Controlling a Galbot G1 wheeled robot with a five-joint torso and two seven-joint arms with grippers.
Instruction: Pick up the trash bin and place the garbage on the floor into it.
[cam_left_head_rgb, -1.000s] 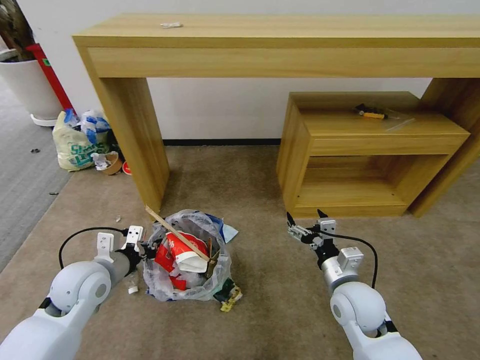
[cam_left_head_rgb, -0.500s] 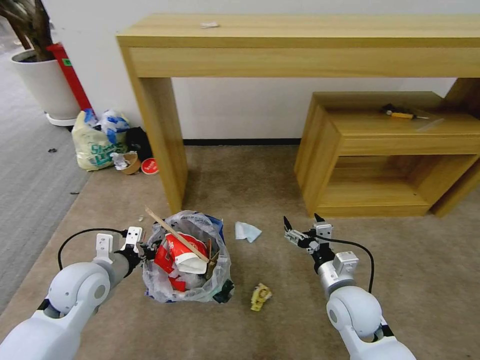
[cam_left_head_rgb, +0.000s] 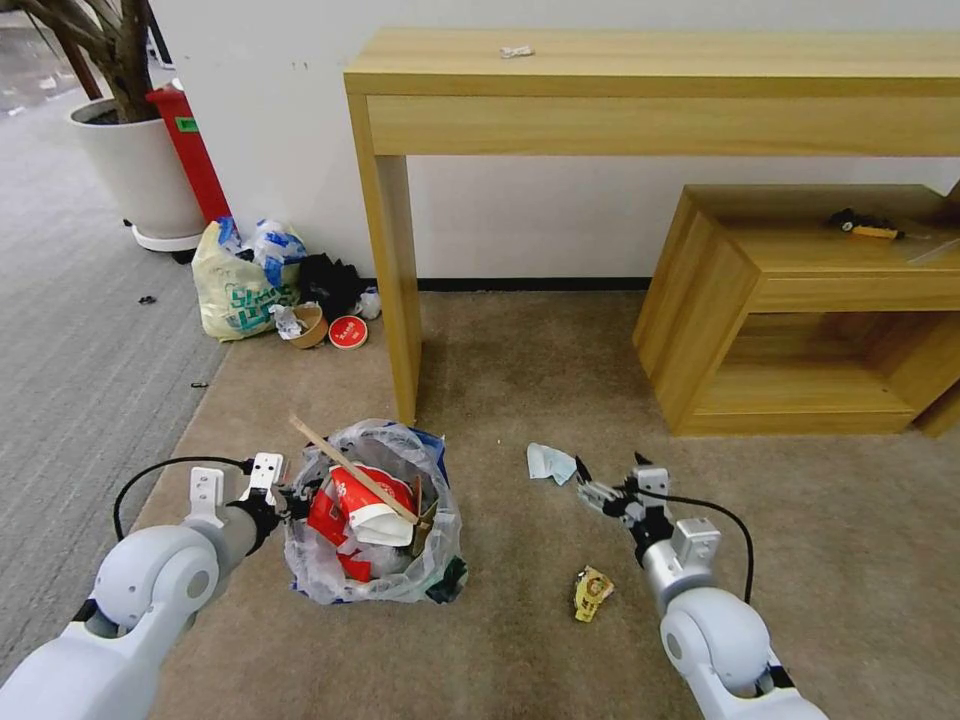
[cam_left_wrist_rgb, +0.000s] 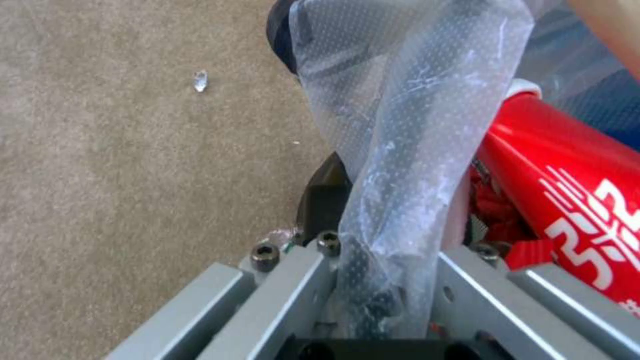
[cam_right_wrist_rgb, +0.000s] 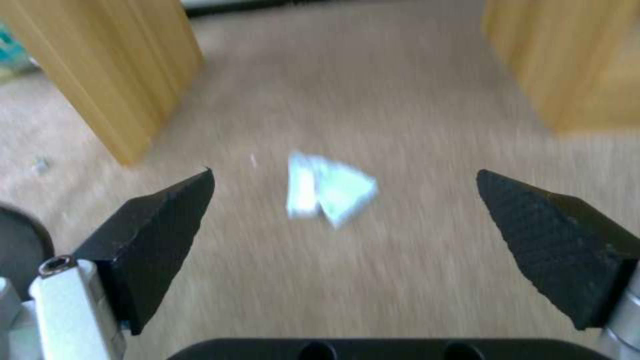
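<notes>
The left claw (cam_left_head_rgb: 300, 497) is clenching the rim of the trash bin (cam_left_head_rgb: 375, 575), its bag (cam_left_wrist_rgb: 407, 150) pinched between the jaws. The bin is held up off the floor (cam_left_head_rgb: 520, 380) beside the bench leg (cam_left_head_rgb: 395, 270), holding a red cup (cam_left_head_rgb: 365, 497) and wooden stick (cam_left_head_rgb: 350, 468). The right claw (cam_left_head_rgb: 608, 475) is hanging released, jaws apart, near a tissue (cam_right_wrist_rgb: 328, 192). A yellow wrapper (cam_left_head_rgb: 591, 591) is lying beside that arm.

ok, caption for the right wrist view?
Open right pincer hovers above the carpet, a pale tissue scrap lying ahead between its fingertips.
</notes>
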